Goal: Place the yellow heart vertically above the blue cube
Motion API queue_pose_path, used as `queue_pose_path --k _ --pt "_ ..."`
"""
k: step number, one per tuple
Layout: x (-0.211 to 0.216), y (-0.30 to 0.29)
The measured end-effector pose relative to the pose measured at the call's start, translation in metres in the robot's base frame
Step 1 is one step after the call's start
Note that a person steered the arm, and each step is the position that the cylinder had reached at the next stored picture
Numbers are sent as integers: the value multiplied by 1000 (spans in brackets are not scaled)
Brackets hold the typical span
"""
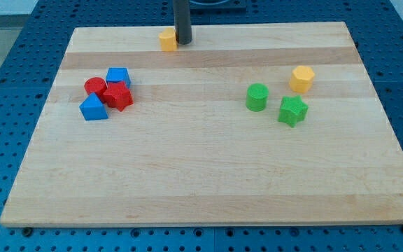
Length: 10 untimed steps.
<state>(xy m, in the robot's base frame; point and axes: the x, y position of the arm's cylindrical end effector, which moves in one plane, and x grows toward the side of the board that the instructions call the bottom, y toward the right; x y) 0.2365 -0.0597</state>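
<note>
The yellow heart (pixel 167 39) lies near the board's top edge, left of centre. My tip (pixel 183 42) stands right beside it, touching its right side. The blue cube (pixel 118 77) sits lower and to the left, in a tight cluster with a red cylinder (pixel 95 87), a red block (pixel 118 96) and a blue triangular block (pixel 93 108). The heart is above and to the right of the blue cube.
A yellow hexagonal block (pixel 302 78), a green cylinder (pixel 257 96) and a green star (pixel 292 110) lie at the view's right. The wooden board (pixel 208 175) rests on a blue perforated table.
</note>
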Motion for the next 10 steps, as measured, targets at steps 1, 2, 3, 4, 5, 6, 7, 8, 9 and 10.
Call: queue_pose_path --k 1,2,3,4,5,6,7,8,9,10 --pt "0 -12" --pt "2 -13" --pt "9 -13" --pt "13 -20" --pt "13 -29" --pt "13 -36" --pt "13 -38" --pt "13 -38" --pt "13 -48" --pt "13 -65"
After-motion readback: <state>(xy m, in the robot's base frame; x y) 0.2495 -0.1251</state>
